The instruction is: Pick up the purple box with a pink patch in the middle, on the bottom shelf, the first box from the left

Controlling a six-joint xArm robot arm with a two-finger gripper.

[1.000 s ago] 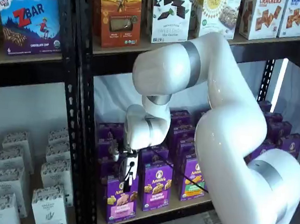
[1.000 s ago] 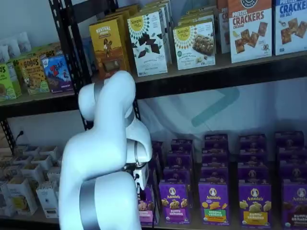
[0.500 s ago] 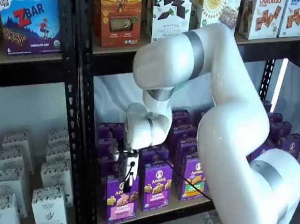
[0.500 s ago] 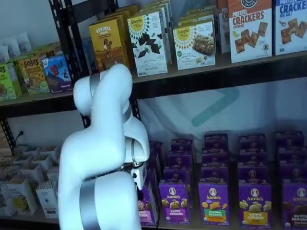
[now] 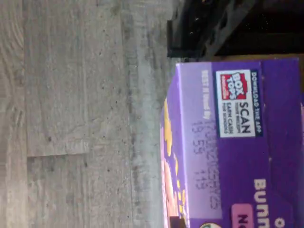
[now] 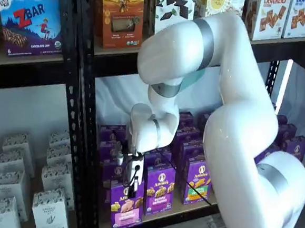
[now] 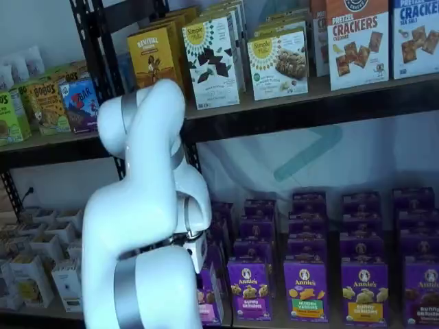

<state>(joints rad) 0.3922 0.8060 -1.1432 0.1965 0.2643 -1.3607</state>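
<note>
The purple box [image 6: 126, 209] stands at the left front of the bottom shelf [image 6: 187, 206], with a bunny snack picture and a pink band on its front. My gripper [image 6: 132, 180] comes down on its top, black fingers closed on it. In a shelf view the arm hides most of the box [image 7: 208, 306] and the fingers. The wrist view shows the box's purple top [image 5: 237, 142] very close, with a Box Tops label, jutting out over the floor.
More purple Annie's cartons [image 6: 160, 188] stand right beside and behind the box. A black rack post [image 6: 81, 113] runs just left of it. White cartons [image 6: 50, 209] fill the neighbouring bay. The wrist view shows grey wood floor [image 5: 71, 118] and the rack frame [image 5: 213, 23].
The arm has drawn back from the shelf, and the purple box has come forward with the gripper toward the shelf's front edge. The upper arm has risen.
</note>
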